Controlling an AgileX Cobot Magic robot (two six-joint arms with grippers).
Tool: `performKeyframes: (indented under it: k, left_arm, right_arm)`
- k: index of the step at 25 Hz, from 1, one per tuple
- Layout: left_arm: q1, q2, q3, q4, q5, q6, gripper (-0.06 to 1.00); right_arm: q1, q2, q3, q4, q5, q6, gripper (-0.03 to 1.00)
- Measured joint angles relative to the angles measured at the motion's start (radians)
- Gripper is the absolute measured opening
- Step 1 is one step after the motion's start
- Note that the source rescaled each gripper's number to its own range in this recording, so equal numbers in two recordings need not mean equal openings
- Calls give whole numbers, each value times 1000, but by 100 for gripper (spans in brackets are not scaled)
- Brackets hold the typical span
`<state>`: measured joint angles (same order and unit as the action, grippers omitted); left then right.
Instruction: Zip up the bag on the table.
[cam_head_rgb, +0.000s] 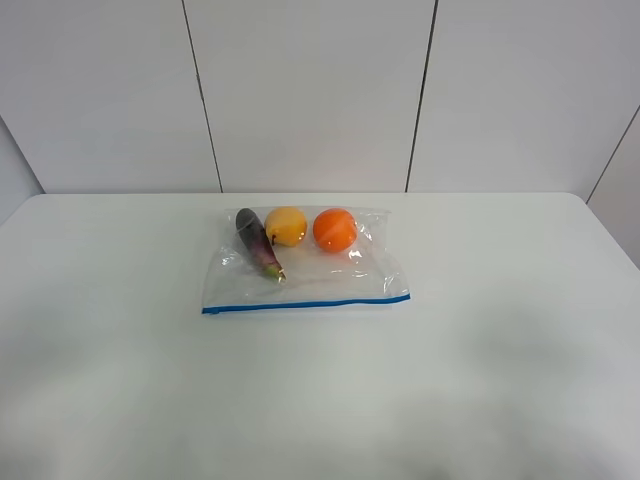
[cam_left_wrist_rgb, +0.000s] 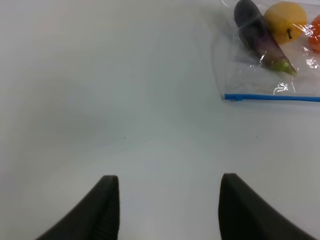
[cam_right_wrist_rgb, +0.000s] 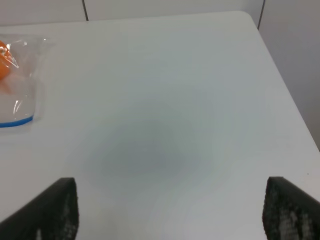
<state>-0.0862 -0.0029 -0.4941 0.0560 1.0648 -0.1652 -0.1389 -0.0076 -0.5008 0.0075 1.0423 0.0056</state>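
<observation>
no readable text, no labels, no brands, no numbers on anything in view

Behind the work surface stands a wall of plain white panels (cam_head_rgb: 310, 90), filling the 12 o'clock portion of the exterior high view. 2 dark vertical seams divide it: 1 seam (cam_head_rgb: 202, 95) at roughly 11 o'clock and 1 seam (cam_head_rgb: 421, 95) at roughly 1 o'clock, both leaning slightly away from each other at the top. A side panel (cam_head_rgb: 14, 170) angles in at 9 o'clock, and another side panel (cam_head_rgb: 618, 190) angles in at 3 o'clock. The right wrist view shows the same white panelling (cam_right_wrist_rgb: 165, 6), with a dark seam (cam_right_wrist_rgb: 84, 9) crossing it.
</observation>
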Motion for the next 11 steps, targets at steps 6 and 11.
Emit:
performKeyframes:
  k: [6, 11]
  left_arm:
    - [0, 0, 0, 0, 0, 0, 60]
    - [0, 0, 0, 0, 0, 0, 60]
  right_arm:
    - [0, 0, 0, 0, 0, 0, 100]
    - [0, 0, 0, 0, 0, 1, 100]
